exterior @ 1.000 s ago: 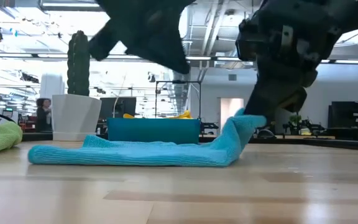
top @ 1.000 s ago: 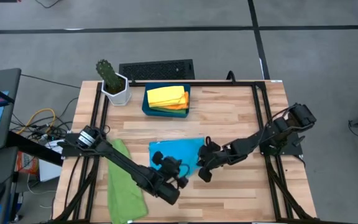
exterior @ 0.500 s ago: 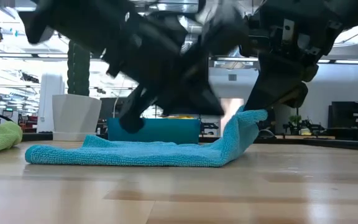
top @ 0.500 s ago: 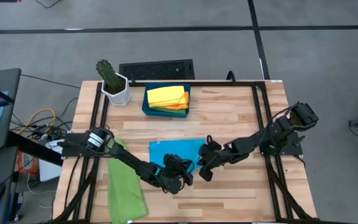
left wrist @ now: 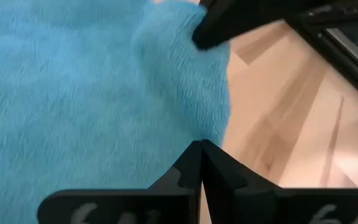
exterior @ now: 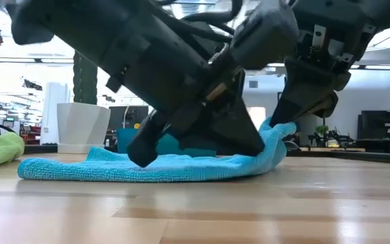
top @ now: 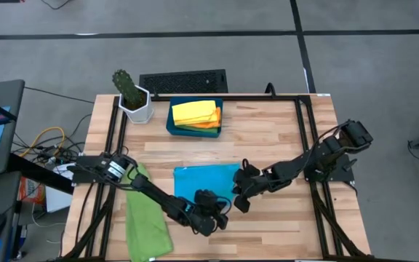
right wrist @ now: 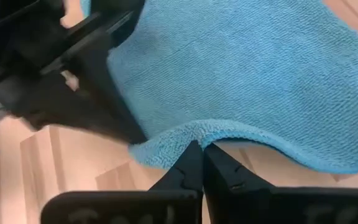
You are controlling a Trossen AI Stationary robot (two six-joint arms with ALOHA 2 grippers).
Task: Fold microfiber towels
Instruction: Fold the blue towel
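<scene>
A sky-blue towel [top: 204,182] lies spread on the table's middle; its right near corner [exterior: 279,132] is raised. My right gripper [top: 238,204] is shut on that corner. My left gripper [top: 219,215], reaching in from the left, is shut with its tips down on the towel's near right part [left wrist: 166,124]. A green towel [top: 145,215] lies crumpled at the near left. A yellow towel [top: 193,110] on an orange one [top: 211,122] lies in the teal tray [top: 172,128]. The other green towel lies under them. My left gripper touches the sky-blue towel just inside its right edge [left wrist: 213,134] with its shut fingertips, slanting down from the table's near left. No cloth shows between the fingers. My right gripper pinches the towel's right near edge [right wrist: 185,134] between its two fingers, slanting down from the right. That edge is held up off the table; the rest of the towel lies flat and slack.
A white pot with a cactus [top: 133,102] stands at the far left. A black grille [top: 184,81] lies behind the tray. Bare wood [top: 282,131] lies at the right and along the near edge.
My left gripper has moved toward the table's right edge and down onto the sky-blue towel's near right part. The towel's steep raised flap has stayed up and the rest of the cloth has spread flatter, its left end sliding a little leftward. My right gripper has held its place.
</scene>
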